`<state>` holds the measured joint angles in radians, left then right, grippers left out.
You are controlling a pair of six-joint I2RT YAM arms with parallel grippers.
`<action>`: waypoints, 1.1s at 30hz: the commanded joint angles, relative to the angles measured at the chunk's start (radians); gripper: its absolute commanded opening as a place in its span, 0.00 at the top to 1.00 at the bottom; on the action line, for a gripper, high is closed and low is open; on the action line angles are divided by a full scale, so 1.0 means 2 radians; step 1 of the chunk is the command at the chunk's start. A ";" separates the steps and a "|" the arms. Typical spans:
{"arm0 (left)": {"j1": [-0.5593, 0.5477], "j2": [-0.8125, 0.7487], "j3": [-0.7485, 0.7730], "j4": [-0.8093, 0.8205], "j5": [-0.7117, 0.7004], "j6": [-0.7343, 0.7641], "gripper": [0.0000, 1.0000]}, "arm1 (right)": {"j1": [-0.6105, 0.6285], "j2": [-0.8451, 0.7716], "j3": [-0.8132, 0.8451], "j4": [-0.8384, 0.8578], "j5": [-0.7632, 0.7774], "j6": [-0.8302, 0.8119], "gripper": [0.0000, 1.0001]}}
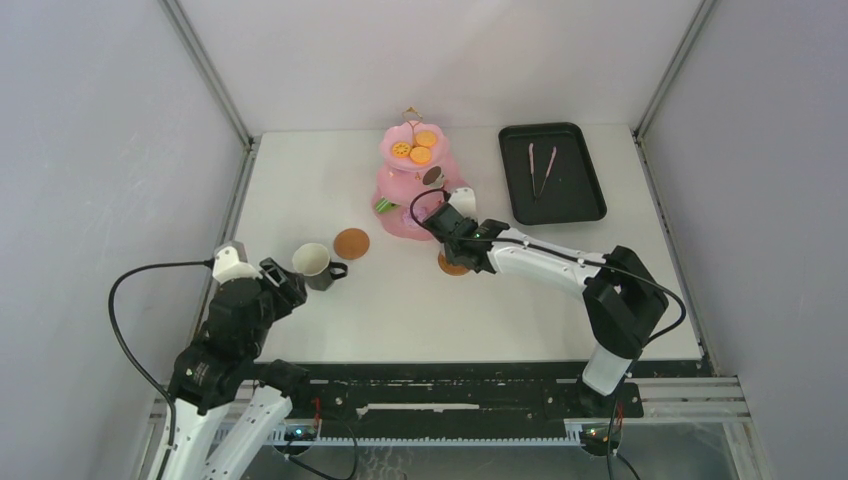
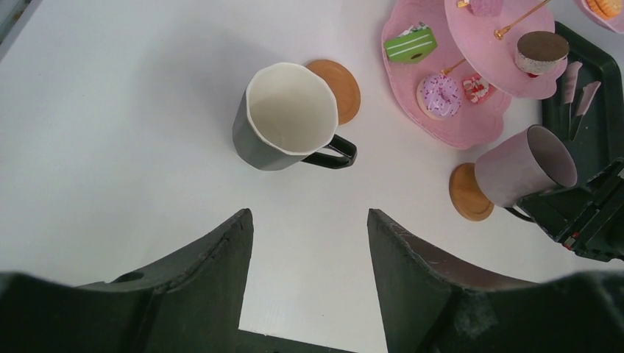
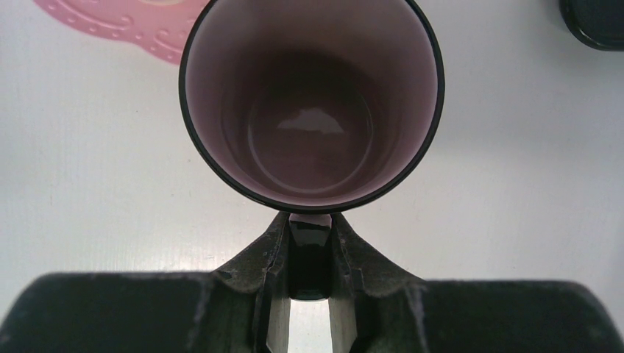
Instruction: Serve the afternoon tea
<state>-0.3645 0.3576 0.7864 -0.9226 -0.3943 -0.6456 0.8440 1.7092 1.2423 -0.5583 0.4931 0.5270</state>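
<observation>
The right gripper (image 3: 309,254) pinches the handle of a dark mug (image 3: 309,103) with a pinkish inside. That mug is tipped above a brown coaster (image 2: 469,193), near the pink cake stand (image 1: 395,225). The left gripper (image 2: 309,276) is partly open and holds nothing. Ahead of it, a second mug (image 2: 283,121) stands upright on the table (image 1: 400,310), just beside the other coaster (image 2: 340,88).

The left hand (image 2: 309,220) is partly open near an upright dark mug (image 2: 283,121) standing just beside a round brown coaster (image 2: 342,88).
</observation>
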 commanded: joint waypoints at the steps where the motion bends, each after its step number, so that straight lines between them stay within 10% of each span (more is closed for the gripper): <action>1: -0.001 0.009 0.033 0.019 -0.011 0.019 0.37 | -0.007 -0.007 0.006 0.046 0.011 -0.007 1.00; 33: -0.001 0.020 0.028 0.023 -0.008 0.029 0.35 | 0.022 0.012 -0.050 0.051 0.004 0.040 1.00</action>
<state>-0.3645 0.3862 0.7952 -0.9211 -0.3996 -0.6018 0.8703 1.7393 1.1481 -0.4587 0.4797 0.5770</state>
